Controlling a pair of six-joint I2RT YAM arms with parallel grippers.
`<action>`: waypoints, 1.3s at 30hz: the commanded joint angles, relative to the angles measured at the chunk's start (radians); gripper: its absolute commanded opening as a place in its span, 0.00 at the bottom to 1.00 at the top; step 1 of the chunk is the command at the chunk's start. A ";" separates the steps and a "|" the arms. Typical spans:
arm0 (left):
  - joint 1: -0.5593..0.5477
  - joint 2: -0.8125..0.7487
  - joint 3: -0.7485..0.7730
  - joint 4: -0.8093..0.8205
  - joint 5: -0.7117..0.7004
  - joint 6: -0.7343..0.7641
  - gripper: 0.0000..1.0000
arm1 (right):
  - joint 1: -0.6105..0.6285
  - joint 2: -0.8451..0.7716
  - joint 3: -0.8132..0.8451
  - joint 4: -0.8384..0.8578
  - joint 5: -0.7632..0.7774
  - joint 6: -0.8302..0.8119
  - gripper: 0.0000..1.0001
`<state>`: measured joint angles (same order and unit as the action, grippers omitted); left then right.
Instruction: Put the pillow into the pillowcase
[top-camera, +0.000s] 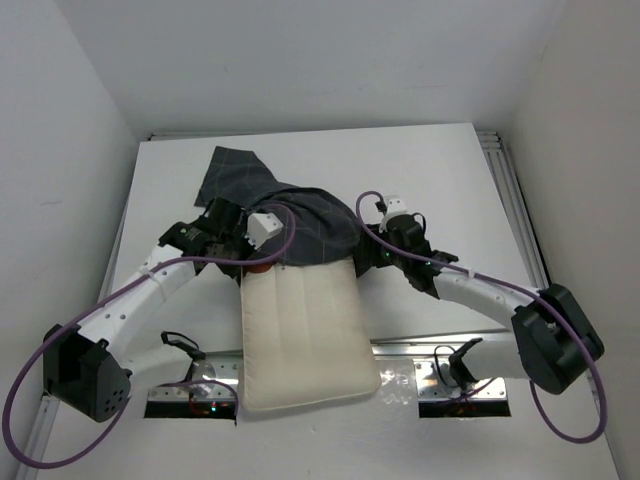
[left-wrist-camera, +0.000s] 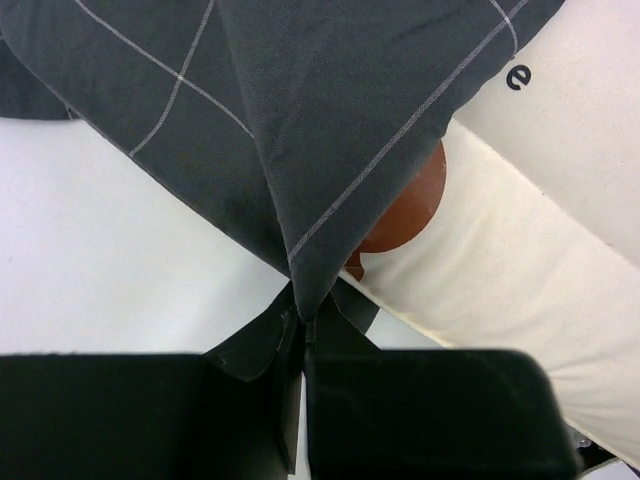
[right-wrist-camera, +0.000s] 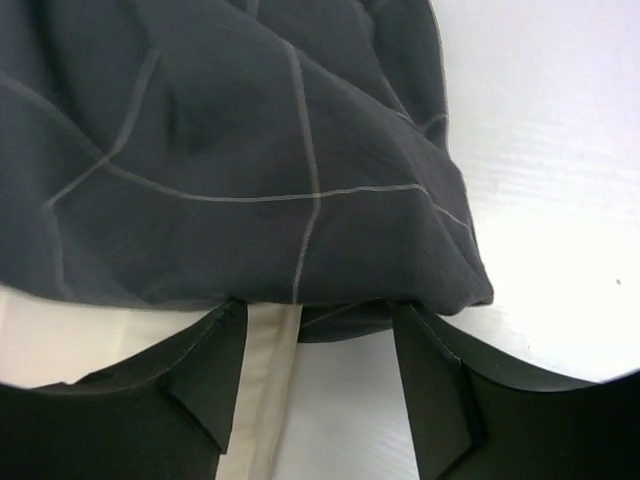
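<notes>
The cream pillow (top-camera: 305, 335) lies lengthwise in the middle of the table, its near end over the front edge. The dark checked pillowcase (top-camera: 290, 212) covers its far end and trails off to the back left. My left gripper (top-camera: 250, 258) is at the pillow's far left corner, shut on a fold of the pillowcase (left-wrist-camera: 330, 130), pinched at the fingertips (left-wrist-camera: 300, 318). Beside it show the pillow (left-wrist-camera: 520, 290) and a brown print (left-wrist-camera: 405, 200). My right gripper (top-camera: 368, 262) is open at the far right corner. In its wrist view the gripper (right-wrist-camera: 320, 335) straddles the pillowcase (right-wrist-camera: 250, 150) hem and the pillow (right-wrist-camera: 265, 370) edge.
White walls close in the table (top-camera: 430, 170) on the left, back and right. An aluminium rail (top-camera: 512, 210) runs along the right edge and another (top-camera: 410, 350) along the front, where both arm bases stand. Purple cables loop off both arms.
</notes>
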<state>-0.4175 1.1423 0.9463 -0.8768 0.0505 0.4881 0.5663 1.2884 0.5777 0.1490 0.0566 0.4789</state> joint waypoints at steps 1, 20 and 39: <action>0.006 -0.010 0.046 -0.004 0.034 -0.014 0.00 | 0.006 0.063 0.017 0.017 0.098 0.099 0.60; 0.006 -0.041 0.019 -0.031 0.018 -0.020 0.00 | -0.017 0.284 -0.021 0.300 0.180 0.375 0.67; 0.008 0.067 0.468 -0.139 0.108 -0.020 0.00 | -0.081 -0.023 0.169 -0.129 -0.153 0.426 0.00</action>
<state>-0.4171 1.1446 1.2488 -1.0847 0.1936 0.5137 0.5076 1.3235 0.6075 0.1623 -0.0032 0.8970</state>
